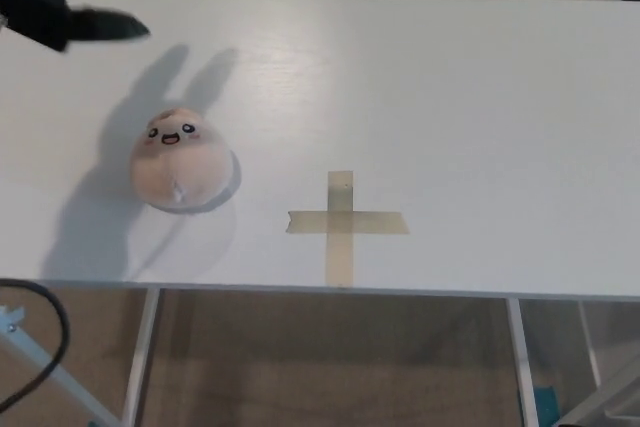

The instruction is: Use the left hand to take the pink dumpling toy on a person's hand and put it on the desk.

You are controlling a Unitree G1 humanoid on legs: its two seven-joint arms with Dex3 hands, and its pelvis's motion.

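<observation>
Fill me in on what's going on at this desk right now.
Nothing is being handled at the moment. The pink dumpling toy sits on the white desk, face up, to the left of a tape cross and apart from it. The robot's left hand is at the top left corner of the view, clear of the toy and holding nothing. The right hand is not in view, and no person shows.

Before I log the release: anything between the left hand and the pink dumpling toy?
Head view: only bare desk and shadow between left hand and pink dumpling toy.
</observation>
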